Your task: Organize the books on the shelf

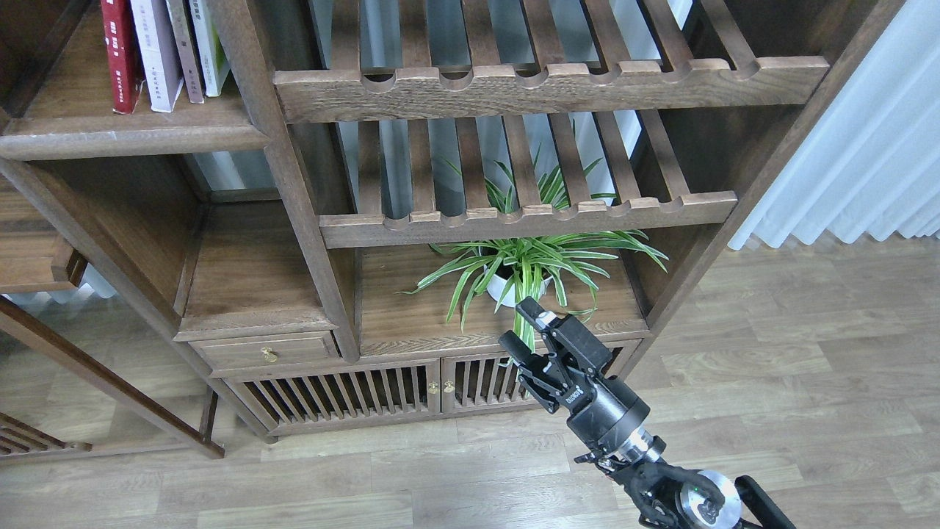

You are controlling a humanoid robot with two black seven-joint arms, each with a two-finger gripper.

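At the upper left of the frame the shelf (132, 136), a solid dark plank with a scuffed, rounded front edge, carries a row of upright spines: a red book (120, 55) at the left, a pale lavender-white book (157, 51) pressed against it, then two thin books (198, 45) with brownish and white-green spines. No thick black book shows in this view. The right gripper (527, 329) sits low and right of centre, in front of the spider plant (525, 268) on the lower cabinet top, well apart from the books; its fingers (534, 311) stand spread with nothing between them. The left gripper is out of view. The row looks fairly tidy, so I judge the arm is either between books or finished; which one, this view does not settle. If another book is to be handled, the reach has to travel up and across to the upper left, passing clear of the plant leaves and the slatted racks (529, 217) with their scalloped rails. A good approach comes in level with the plank and square to the spines, pinches one book near its lower half, and slides it along without tipping its neighbours, since the row leans slightly and has no bookend.
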